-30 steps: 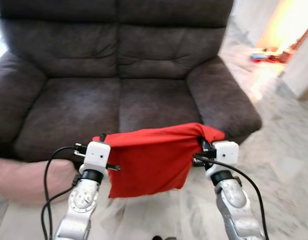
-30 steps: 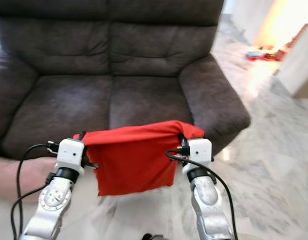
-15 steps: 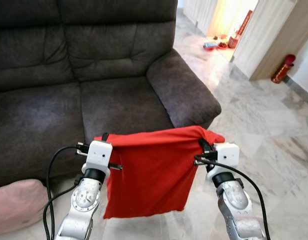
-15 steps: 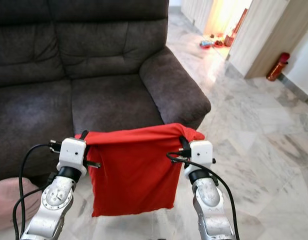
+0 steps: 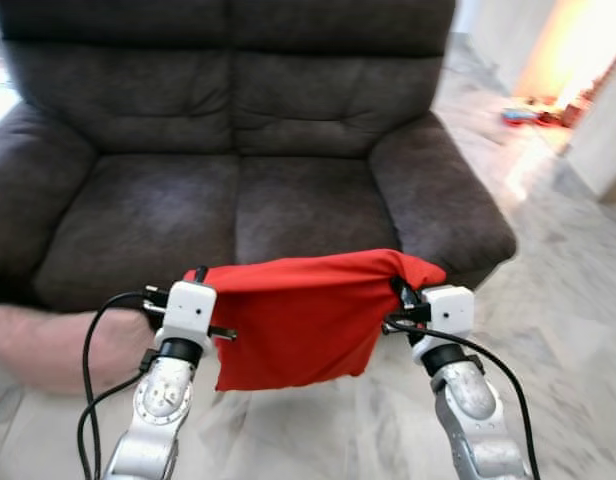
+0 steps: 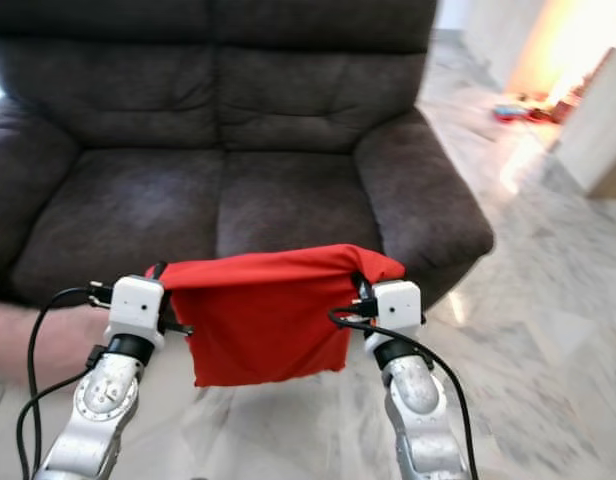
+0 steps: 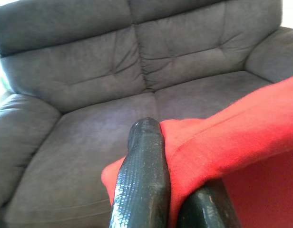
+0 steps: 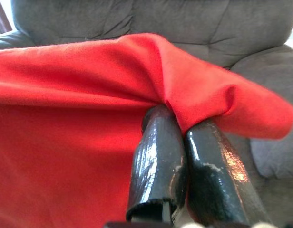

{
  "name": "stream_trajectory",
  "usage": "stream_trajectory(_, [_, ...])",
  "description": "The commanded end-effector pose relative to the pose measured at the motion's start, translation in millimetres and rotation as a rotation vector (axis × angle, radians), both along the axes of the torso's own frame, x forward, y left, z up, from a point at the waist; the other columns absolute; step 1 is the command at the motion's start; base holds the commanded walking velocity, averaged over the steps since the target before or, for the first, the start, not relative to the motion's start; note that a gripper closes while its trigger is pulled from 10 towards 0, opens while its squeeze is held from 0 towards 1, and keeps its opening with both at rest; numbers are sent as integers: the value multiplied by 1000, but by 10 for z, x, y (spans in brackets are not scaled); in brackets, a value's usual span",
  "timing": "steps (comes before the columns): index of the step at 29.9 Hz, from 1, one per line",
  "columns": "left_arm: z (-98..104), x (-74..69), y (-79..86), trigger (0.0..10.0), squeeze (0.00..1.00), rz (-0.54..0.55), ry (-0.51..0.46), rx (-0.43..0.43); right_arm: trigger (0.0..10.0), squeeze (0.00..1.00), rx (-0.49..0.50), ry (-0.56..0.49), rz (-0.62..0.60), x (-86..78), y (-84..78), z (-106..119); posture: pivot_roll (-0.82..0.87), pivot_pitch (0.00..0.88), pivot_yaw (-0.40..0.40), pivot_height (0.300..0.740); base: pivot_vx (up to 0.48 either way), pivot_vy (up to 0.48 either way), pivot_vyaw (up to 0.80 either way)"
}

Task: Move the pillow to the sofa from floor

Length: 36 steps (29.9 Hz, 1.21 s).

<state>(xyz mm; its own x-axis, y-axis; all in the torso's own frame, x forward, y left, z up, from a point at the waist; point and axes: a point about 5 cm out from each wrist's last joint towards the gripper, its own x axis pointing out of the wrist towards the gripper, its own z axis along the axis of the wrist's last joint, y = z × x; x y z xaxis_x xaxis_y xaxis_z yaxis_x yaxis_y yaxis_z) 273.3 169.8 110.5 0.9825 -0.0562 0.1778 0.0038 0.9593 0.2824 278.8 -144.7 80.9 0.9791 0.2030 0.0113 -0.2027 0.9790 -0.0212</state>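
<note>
Red cloth (image 5: 298, 325), limp, hangs between both tools in front of the dark grey sofa (image 5: 238, 190), above the marble floor (image 5: 578, 330). Left tool (image 7: 171, 190) is pinched closed on one top corner, right tool (image 8: 184, 178) closed on the other; both grips are at the fabric edge only.

Risks:
- Thin corner grips could slip if the arms spread or jerk.
- Lower hem hangs below seat-front level, so it may snag there unless raised first.
- Pink cushion (image 5: 48, 345) on the floor near the left arm could foul a step forward.
</note>
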Motion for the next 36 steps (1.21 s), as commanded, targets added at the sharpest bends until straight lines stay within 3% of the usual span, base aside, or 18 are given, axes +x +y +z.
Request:
stream_trajectory(1, [164,13,38,10000,0,22,-79,-8,10000,0,1,-59,-46,11,-132,120,133,98,-69,740,0,0,0])
stream_trajectory(10, [159,13,17,10000,0,12,-79,0,10000,0,-31,-60,-16,0,-104,117,133,97,-68,740,0,-189,412])
stream_trajectory(25, [164,10,24,10000,0,14,-84,-3,10000,0,-19,-62,-16,8,-103,124,132,99,-68,740,0,-301,0])
stream_trajectory(36, [184,1,23,10000,0,8,-94,-20,10000,0,-4,-66,-20,12,-99,135,132,100,-69,740,0,0,0])
